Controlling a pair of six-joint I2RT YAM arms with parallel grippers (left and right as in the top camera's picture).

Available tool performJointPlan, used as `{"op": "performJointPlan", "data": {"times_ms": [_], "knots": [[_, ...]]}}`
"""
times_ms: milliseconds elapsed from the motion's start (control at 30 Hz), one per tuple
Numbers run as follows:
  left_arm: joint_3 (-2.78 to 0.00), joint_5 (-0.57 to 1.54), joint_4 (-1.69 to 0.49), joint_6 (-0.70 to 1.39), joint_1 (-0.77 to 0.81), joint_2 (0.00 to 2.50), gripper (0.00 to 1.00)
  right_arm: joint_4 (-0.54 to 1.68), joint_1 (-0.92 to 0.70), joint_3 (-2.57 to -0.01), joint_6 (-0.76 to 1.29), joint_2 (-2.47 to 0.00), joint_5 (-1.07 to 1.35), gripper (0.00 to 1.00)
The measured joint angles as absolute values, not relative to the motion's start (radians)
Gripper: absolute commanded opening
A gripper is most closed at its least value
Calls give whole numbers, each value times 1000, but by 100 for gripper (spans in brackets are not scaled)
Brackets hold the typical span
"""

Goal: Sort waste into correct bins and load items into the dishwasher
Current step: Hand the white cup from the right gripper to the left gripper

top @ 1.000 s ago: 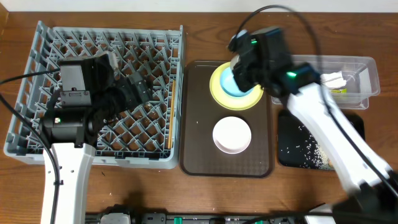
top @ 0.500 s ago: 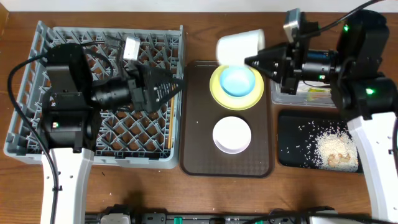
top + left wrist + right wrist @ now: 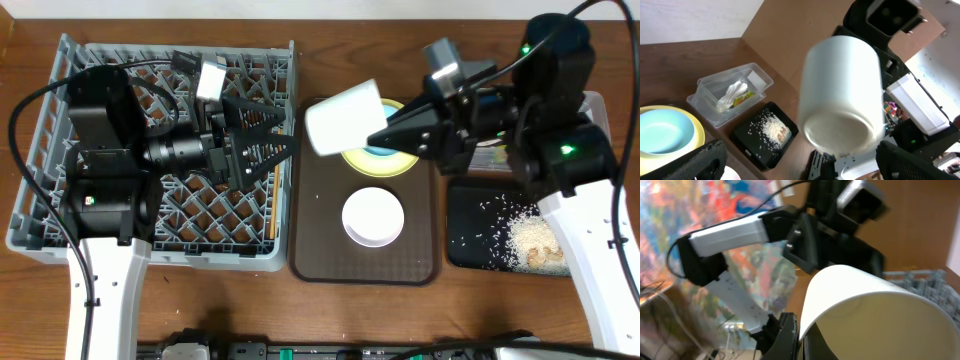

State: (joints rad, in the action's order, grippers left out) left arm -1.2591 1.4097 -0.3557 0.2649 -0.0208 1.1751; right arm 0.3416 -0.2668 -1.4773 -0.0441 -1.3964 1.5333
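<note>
The left arm reaches rightward, level, the left gripper [image 3: 280, 140] wide open. The right arm stretches leftward toward it, the right gripper [image 3: 378, 138] pinched shut on a cup [image 3: 340, 118] at its rim, aloft just before the open jaws

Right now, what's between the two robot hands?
A white cup, held by the right gripper, facing the open left gripper, seen in the overhead view.
</note>
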Motion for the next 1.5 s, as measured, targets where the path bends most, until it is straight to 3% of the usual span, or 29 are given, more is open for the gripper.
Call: {"op": "performJointPlan", "data": {"times_ms": [633, 1033, 1167, 1300, 1400, 1500], "knots": [[-1259, 1546, -249, 265, 76, 1164, 100, 282, -379, -1477, -44, -1407, 1534, 1], [-1259, 1519, -249, 266, 73, 1163, 73, 271, -379, -1478, -44, -1432, 1546, 2], [-1259, 1512, -246, 267, 73, 1163, 60, 271, -379, -1478, -44, -1432, 1546, 9], [-1259, 1512, -245, 265, 75, 1163, 53, 271, -379, -1478, -44, -1433, 1534, 22], [-1259, 1510, -245, 265, 75, 1163, 52, 272, -379, -1477, -43, -1433, 1522, 41], [-1259, 1492, -245, 265, 74, 1163, 52, 267, -374, -1477, -44, -1433, 1515, 48]]}}
